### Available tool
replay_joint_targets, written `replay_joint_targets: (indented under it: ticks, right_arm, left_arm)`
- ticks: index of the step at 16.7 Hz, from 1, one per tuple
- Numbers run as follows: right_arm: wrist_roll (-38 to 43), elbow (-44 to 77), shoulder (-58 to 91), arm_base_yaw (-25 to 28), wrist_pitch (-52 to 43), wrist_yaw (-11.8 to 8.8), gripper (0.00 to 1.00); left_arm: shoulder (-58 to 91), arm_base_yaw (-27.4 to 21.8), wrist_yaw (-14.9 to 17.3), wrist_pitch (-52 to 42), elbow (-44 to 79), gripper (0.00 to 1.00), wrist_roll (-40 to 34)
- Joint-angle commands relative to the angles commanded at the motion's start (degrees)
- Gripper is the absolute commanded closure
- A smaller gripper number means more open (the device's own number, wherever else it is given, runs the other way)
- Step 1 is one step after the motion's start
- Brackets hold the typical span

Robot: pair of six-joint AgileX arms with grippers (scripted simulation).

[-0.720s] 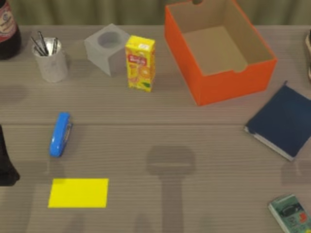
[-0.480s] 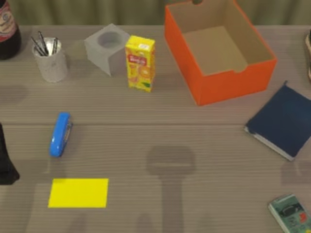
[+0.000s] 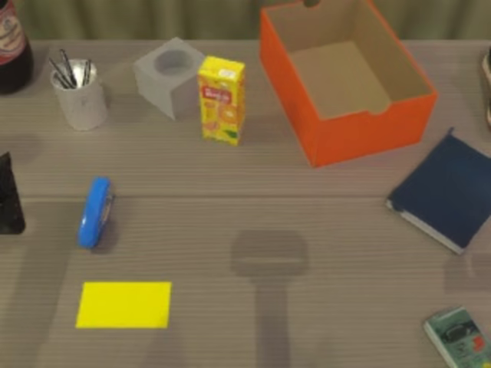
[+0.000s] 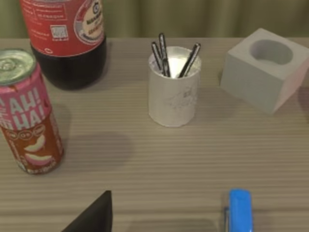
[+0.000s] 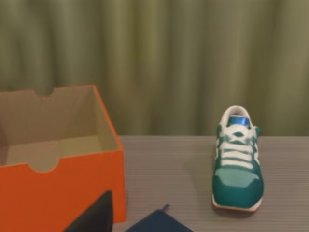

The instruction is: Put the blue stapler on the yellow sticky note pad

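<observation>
The blue stapler lies on the table at the left, pointing away from the front edge. Its far end shows in the left wrist view. The yellow sticky note pad lies flat a short way in front of the stapler, with bare table between them. My left gripper hangs at the table's left edge, level with the stapler and well to its left, touching nothing. My right gripper is out of the top view. Only a dark part of the right gripper shows in the right wrist view, near the orange box.
Behind the stapler stand a white pen cup, a grey block, a yellow juice carton and a dark bottle. A drink can stands near the bottle. An orange box, navy book, green box and teal shoe lie right.
My left gripper has moved away from the front edge, from beside the pad's level to beside the stapler's level. The stapler and pad have not moved.
</observation>
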Motion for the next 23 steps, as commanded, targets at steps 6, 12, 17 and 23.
replay_joint_targets:
  ticks: [6, 12, 17, 23]
  right_arm:
    - [0.0, 0.0, 0.0, 0.0, 0.0, 0.0, 0.0]
    - [0.0, 0.0, 0.0, 0.0, 0.0, 0.0, 0.0]
    - [0.0, 0.0, 0.0, 0.0, 0.0, 0.0, 0.0]
    - [0.0, 0.0, 0.0, 0.0, 0.0, 0.0, 0.0]
  left_arm:
    - [37.5, -2.8, -0.2, -20.5, 28.6, 0.0, -0.3]
    - [68.5, -5.4, -0.3, -38.5, 54.1, 0.0, -0.7]
    - [85.0, -6.8, -0.2, -47.8, 68.8, 0.0, -1.0]
    - [89.2, -7.2, -0.1, -50.0, 72.7, 0.0, -1.1]
